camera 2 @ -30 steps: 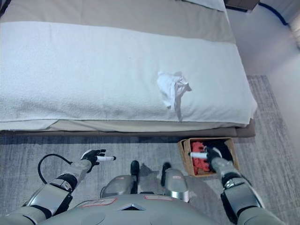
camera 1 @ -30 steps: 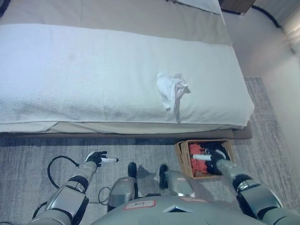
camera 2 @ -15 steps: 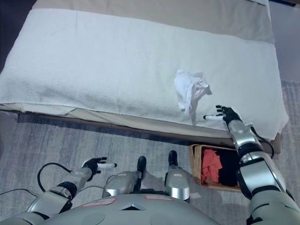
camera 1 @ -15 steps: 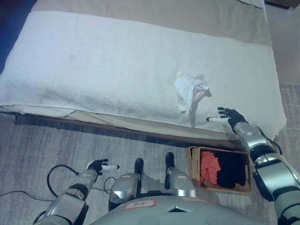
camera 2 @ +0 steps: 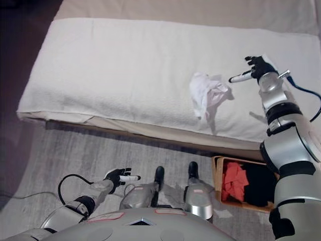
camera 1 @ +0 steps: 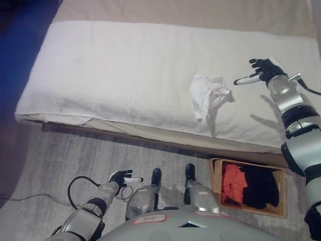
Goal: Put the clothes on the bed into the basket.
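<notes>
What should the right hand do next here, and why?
Probably bring the right hand down and left onto the white garment and close on it: the hand hovers open beside it, and it is the only clothing on the bed.

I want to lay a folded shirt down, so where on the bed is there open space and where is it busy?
The white blanket is bare from its left edge across to the crumpled white garment. It is crowded to that garment's right, where the right hand hovers open. The basket on the floor already holds red and black clothes.
</notes>
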Controlling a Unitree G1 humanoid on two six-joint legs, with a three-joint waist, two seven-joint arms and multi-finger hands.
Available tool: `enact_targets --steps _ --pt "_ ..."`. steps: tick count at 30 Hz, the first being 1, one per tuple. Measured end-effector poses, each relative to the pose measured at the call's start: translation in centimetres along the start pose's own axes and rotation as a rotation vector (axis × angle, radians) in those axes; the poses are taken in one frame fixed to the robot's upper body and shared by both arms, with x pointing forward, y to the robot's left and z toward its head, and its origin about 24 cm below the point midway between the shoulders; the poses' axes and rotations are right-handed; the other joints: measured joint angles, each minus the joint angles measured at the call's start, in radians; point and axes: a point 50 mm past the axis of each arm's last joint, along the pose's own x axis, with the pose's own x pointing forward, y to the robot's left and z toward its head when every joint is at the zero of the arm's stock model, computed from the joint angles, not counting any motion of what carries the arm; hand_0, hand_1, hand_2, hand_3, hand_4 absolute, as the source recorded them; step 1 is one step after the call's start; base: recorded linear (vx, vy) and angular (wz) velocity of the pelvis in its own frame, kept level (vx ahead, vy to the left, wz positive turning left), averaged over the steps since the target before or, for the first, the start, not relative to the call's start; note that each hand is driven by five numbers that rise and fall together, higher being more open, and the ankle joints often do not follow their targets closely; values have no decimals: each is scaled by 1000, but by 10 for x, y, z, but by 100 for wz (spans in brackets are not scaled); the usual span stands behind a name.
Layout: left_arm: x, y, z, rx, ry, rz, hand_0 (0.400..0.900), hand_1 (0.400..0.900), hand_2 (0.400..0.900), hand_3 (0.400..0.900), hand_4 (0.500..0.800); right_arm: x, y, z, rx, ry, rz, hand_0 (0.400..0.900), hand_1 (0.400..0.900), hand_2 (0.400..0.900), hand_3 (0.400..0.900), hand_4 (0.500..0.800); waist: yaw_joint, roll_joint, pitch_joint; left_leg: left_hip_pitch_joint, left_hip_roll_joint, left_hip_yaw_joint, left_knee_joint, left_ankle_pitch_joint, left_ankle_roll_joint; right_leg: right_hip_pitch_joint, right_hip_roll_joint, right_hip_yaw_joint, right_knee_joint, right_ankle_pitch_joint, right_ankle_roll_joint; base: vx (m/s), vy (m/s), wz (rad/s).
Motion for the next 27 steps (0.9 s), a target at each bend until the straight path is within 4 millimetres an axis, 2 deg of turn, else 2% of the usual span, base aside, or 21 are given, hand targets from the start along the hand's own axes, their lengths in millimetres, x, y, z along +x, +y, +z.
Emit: enact_targets --steps 2,4,7,12,17,27 --pt "-1 -4 -10 1 13 -11 900 900 900 900 800 1 -3 4 -21 -1 -9 900 900 900 900 800 7 28 6 -25 1 -14 1 5 -5 -20 0 -14 0 0 -1 -31 -55 19" --pt "-2 -8 -11 4 13 -24 900 900 900 900 800 0 -10 5 -24 8 -36 900 900 900 900 800 23 56 24 -53 0 -24 1 17 -13 -42 -1 -23 0 3 -5 -22 -35 20" --pt "-2 -12 -13 20 13 -37 900 900 900 900 800 1 -10 1 -29 30 -41 900 900 900 900 800 46 87 49 -73 3 -43 -6 33 -30 -56 0 -46 1 7 -11 -37 -27 21" --pt "-2 -15 -1 33 -41 -53 900 900 900 900 800 1 -20 14 -18 1 -73 900 900 900 900 800 44 94 125 -110 5 -70 -21 59 -37 -89 1 -71 1 8 -11 -14 0 18" --pt "-3 -12 9 54 -85 -53 900 900 900 900 800 0 -26 18 -14 -7 -109 900 900 900 900 800 47 105 171 -148 3 -94 -22 70 -42 -115 -1 -94 2 10 -14 -4 15 19" --pt "-5 -20 24 87 -159 -84 900 900 900 900 800 -9 -78 14 0 9 -264 900 900 900 900 800 75 161 214 -190 -12 -121 -22 88 -51 -143 -17 -123 2 12 -16 12 25 17"
